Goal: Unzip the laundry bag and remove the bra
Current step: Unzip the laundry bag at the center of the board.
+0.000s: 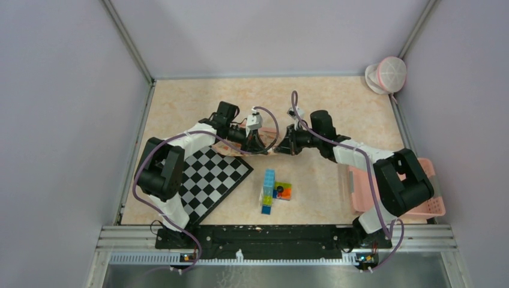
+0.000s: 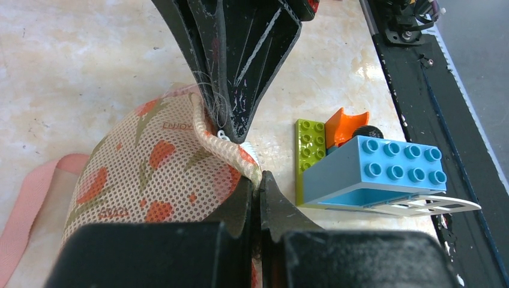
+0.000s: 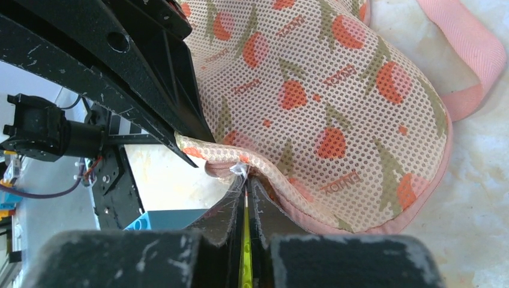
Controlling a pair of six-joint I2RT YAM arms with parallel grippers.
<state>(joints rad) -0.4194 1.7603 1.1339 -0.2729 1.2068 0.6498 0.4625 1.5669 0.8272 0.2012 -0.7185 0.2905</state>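
So here's where I was: the peach mesh laundry bag with the orange flower print [image 1: 257, 141] sat on the tabletop [image 1: 336, 108] just past the far edge of the black-and-white chequered board [image 1: 213, 177], and I had both sets of fingers on it.

My left fingers [image 2: 263, 192] were clenched tight on the bag's corded rim. My right fingers [image 3: 252, 192] were pinched shut on that same seam, tip to tip with the left ones. There was a little white bit right at the pinch. It might have been the zip pull, but I honestly couldn't tell whether I had the pull or just fabric. I couldn't see the bra at all, so I guessed it was inside, and the zip looked closed to me.

Handling-wise, the bag looked light and floppy, with soft mesh that bunches up rather than holding its shape. I figured pulling on the cloth alone would just drag the whole thing along the tabletop. My thinking was to anchor the stiffer rim with one side and take the pull itself with the other, low and close to the seam. A soft pink webbing strap [image 3: 468, 48] lay flat next to the bag, not a good handle.

A pile of coloured toy bricks [image 1: 271, 189] sat to the right of the board, close enough to bump.
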